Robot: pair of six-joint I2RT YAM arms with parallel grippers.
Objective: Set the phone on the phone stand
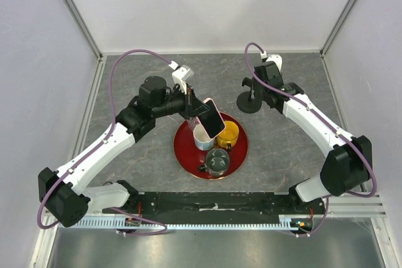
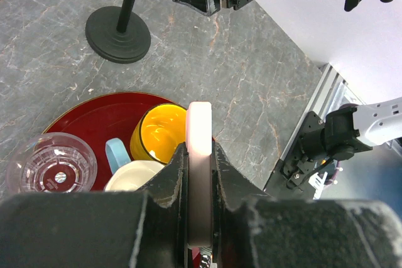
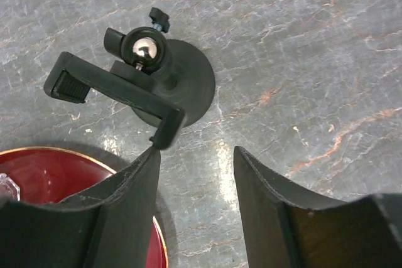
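Note:
My left gripper point(image 2: 200, 149) is shut on the phone point(image 2: 201, 123), whose pale pink edge sticks up between the fingers. It holds the phone point(image 1: 212, 119) tilted in the air above the cups on the red tray. The black phone stand point(image 1: 250, 98) stands upright on the table right of the tray, and its round base point(image 3: 188, 83) and clamp bracket point(image 3: 113, 89) show in the right wrist view. Just beside the stand, my right gripper point(image 3: 196, 150) is open with only bare table between its fingers. Its left fingertip point(image 3: 151, 155) sits right at the bracket's lower corner.
The round red tray point(image 1: 188, 155) lies in the middle of the table. It carries a yellow cup point(image 1: 229, 135), a white cup point(image 1: 202, 137) with a blue handle and a clear glass point(image 1: 218, 160). White walls close off the back and both sides.

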